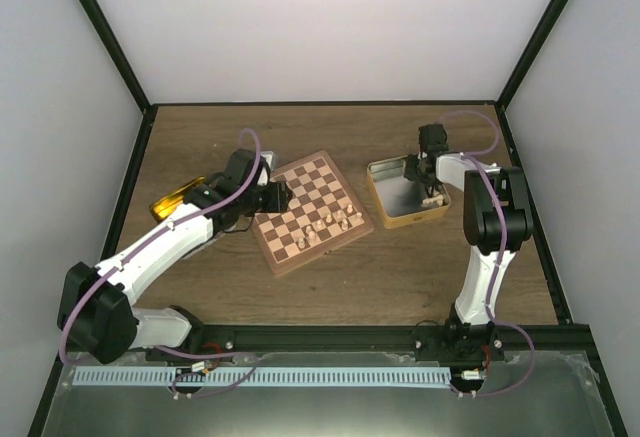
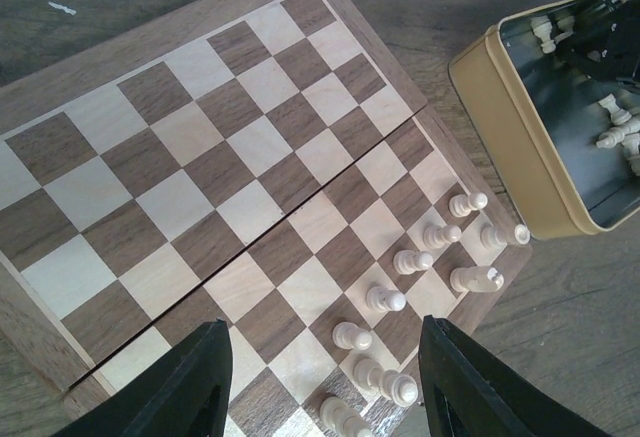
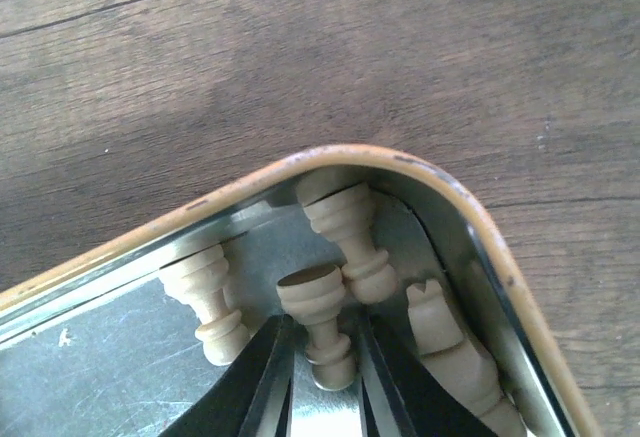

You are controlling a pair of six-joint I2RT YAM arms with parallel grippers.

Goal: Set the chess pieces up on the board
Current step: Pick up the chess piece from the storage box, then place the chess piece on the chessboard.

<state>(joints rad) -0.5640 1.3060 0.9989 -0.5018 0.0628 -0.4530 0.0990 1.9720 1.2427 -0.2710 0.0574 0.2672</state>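
The board (image 1: 300, 189) lies in the middle of the table, with several pale chess pieces (image 1: 336, 222) standing along its near right edge. My left gripper (image 1: 283, 195) hovers over the board's left side. In the left wrist view it (image 2: 320, 342) is open with nothing between its fingers, above the board (image 2: 200, 147) and the row of pale pieces (image 2: 385, 299). My right gripper (image 1: 432, 195) reaches into the gold tin (image 1: 385, 215). In the right wrist view it (image 3: 325, 357) is shut on a pale pawn (image 3: 322, 307) in the tin's corner (image 3: 340, 153).
More pale pieces lie in the tin: one to the left (image 3: 208, 302), one behind (image 3: 352, 237) and a taller one to the right (image 3: 440, 332). The tin (image 2: 500, 117) stands just right of the board. A golden object (image 1: 175, 197) lies partly under the left arm.
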